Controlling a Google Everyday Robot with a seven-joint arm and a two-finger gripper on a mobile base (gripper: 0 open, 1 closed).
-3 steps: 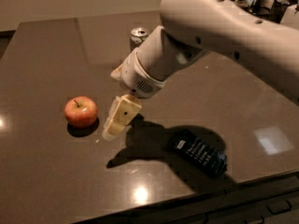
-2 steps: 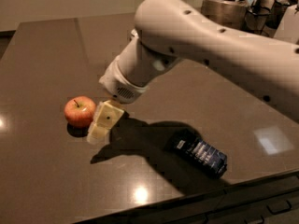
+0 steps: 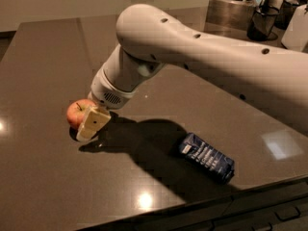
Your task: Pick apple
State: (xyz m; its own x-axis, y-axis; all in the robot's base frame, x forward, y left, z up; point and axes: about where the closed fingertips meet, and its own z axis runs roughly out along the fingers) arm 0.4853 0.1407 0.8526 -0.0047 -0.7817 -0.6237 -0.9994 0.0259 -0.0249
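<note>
The apple (image 3: 77, 112) is small, round and red-orange with a short dark stem. It sits on the dark table (image 3: 43, 57) at the left. My gripper (image 3: 91, 122) is down at table level, right against the apple's right front side, and its cream end covers part of the apple. The big white arm (image 3: 192, 57) reaches in from the right and hides the table behind it.
A dark blue packet (image 3: 207, 157) lies flat to the right, near the table's front edge (image 3: 192, 201). Jars and a dark cup (image 3: 262, 20) stand at the back right corner, next to a white object (image 3: 296, 30).
My gripper has moved left and down from beside the apple until it is against it. The arm now hides the can at the back. The apple and the packet have not moved.
</note>
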